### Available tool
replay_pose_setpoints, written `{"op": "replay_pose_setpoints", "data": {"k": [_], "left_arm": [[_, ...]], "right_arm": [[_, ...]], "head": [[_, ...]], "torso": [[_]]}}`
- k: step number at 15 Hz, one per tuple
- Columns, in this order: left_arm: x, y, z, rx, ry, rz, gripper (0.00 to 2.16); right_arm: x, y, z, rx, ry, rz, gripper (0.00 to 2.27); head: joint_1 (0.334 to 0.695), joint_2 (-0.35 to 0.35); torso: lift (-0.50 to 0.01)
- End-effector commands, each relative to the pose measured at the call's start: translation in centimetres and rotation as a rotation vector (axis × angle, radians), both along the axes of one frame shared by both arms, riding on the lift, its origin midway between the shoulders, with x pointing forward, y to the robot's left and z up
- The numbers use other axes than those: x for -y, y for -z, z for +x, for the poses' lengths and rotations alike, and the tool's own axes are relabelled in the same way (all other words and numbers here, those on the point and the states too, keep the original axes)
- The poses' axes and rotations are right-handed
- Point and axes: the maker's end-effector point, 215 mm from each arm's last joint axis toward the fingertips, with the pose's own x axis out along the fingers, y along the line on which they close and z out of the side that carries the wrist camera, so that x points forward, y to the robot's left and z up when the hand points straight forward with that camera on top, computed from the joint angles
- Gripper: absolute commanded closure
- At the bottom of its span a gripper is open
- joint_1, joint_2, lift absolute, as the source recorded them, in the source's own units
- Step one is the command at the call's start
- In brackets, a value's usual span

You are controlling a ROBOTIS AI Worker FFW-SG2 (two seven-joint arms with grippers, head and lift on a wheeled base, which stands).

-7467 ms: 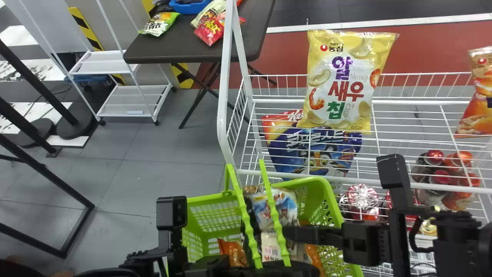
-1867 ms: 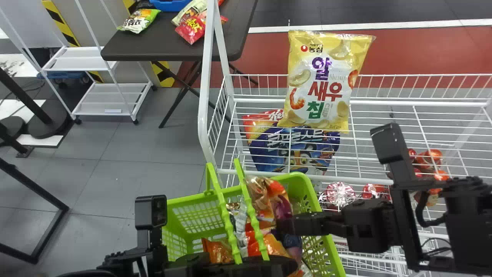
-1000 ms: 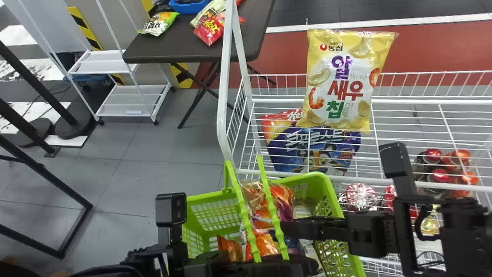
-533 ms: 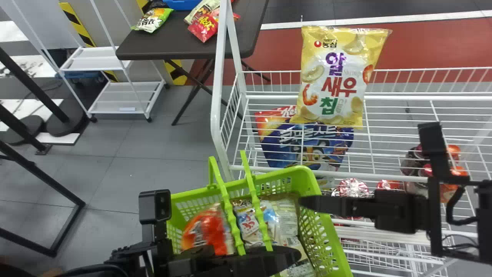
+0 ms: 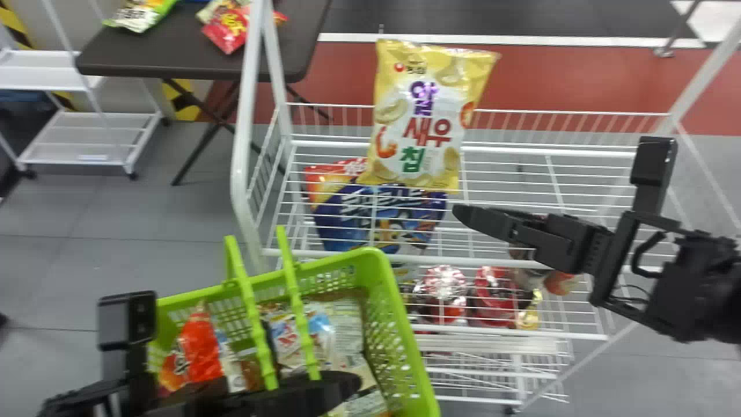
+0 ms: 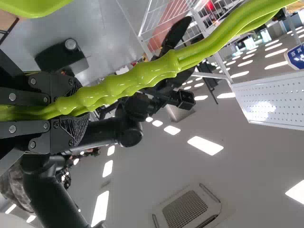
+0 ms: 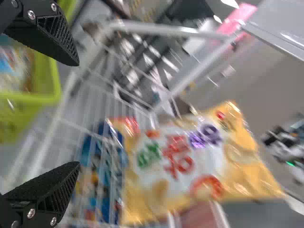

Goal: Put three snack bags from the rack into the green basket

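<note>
My left gripper is low in the head view over the green basket; in the left wrist view the left gripper is closed around its green handle. Several snack bags lie in the basket, among them an orange-red bag at its left side. A yellow snack bag stands upright on the white rack's top level, with a blue bag below it. To the right of and lower than the yellow bag is my right gripper. In the right wrist view the right gripper stands open, its fingers apart.
Red-wrapped packs sit lower in the rack. The rack's white front rail runs right of the basket, and its post rises at the left. Behind stands a dark table with more bags. Grey floor lies left of the rack.
The right gripper has opened and has moved up and away toward the rack. The head view has turned right.
</note>
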Motion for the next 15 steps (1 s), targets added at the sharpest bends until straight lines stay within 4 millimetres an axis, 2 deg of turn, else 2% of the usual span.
{"op": "replay_pose_setpoints", "data": {"k": [1,4,10,15], "left_arm": [[0.1,0.0,0.0,-0.002,-0.001,-0.003,2.15],[0.1,0.1,-0.1,-0.004,0.000,-0.004,2.15],[0.1,0.6,0.3,-0.018,-0.003,0.001,2.15],[0.3,0.6,0.1,-0.022,0.002,-0.002,2.15]], "right_arm": [[2.9,-1.1,2.2,0.246,0.143,-0.172,0.09],[5.2,0.1,1.1,0.365,0.268,-0.280,0.09],[8.6,4.1,-2.5,0.330,0.386,-0.320,0.09],[9.2,4.4,-5.0,0.319,0.416,-0.319,0.11]], "head": [[0.695,-0.098],[0.695,-0.155],[0.695,-0.218],[0.695,-0.270]], "torso": [[0.000],[0.000],[0.000],[0.000]]}}
